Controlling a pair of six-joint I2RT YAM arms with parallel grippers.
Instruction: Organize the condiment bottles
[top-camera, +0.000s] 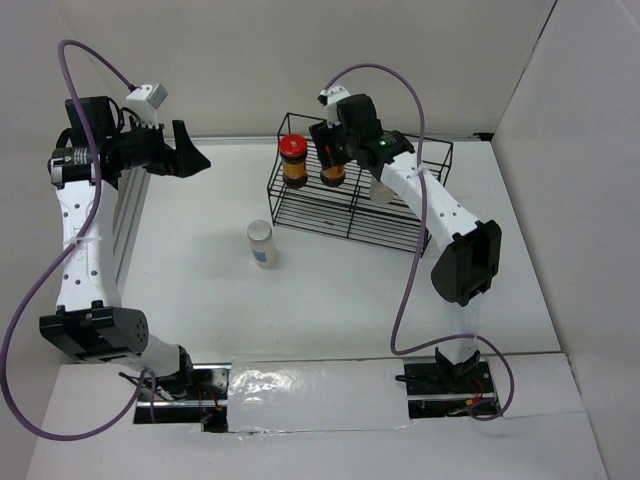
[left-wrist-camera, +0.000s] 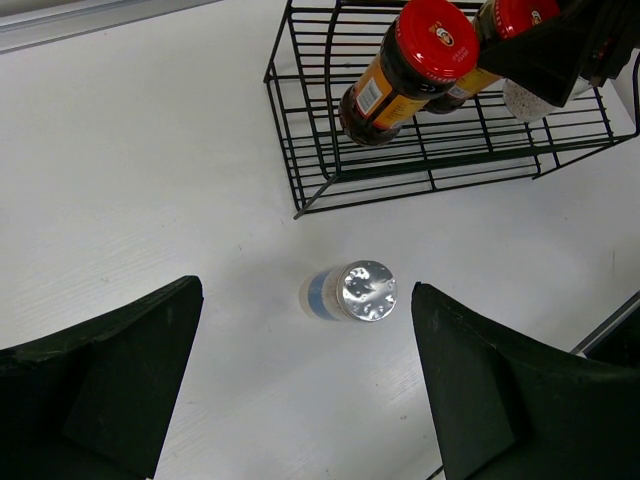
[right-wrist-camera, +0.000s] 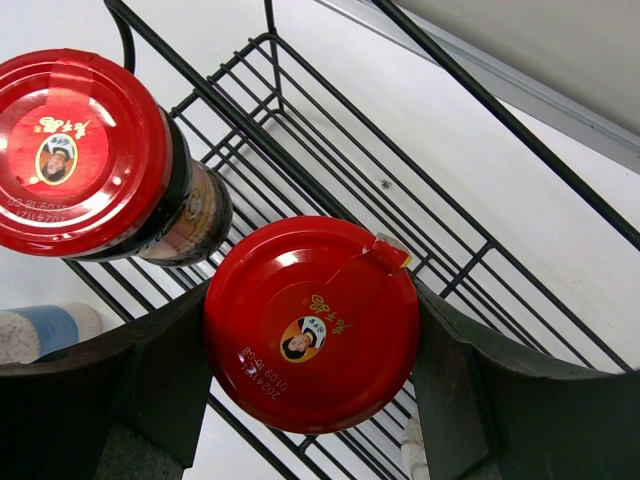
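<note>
In the black wire rack (top-camera: 350, 215), a red-capped jar (top-camera: 292, 160) of brown sauce stands at the left end. Right beside it is a second red-capped jar (top-camera: 332, 172), and my right gripper (top-camera: 335, 150) is shut on it from above. The right wrist view shows both fingers pressed to the sides of its cap (right-wrist-camera: 312, 325), with the first jar (right-wrist-camera: 85, 150) at upper left. A whitish jar (top-camera: 380, 190) is partly hidden behind the right arm. A pale-capped, blue-label jar (top-camera: 262, 243) stands alone on the table; my left gripper (left-wrist-camera: 305, 380) hangs open high above it (left-wrist-camera: 352, 291).
The rack (left-wrist-camera: 320, 190) sits at the back centre, near the rear wall. White walls close in the left, back and right sides. An aluminium rail (top-camera: 125, 230) runs along the left edge beside the left arm.
</note>
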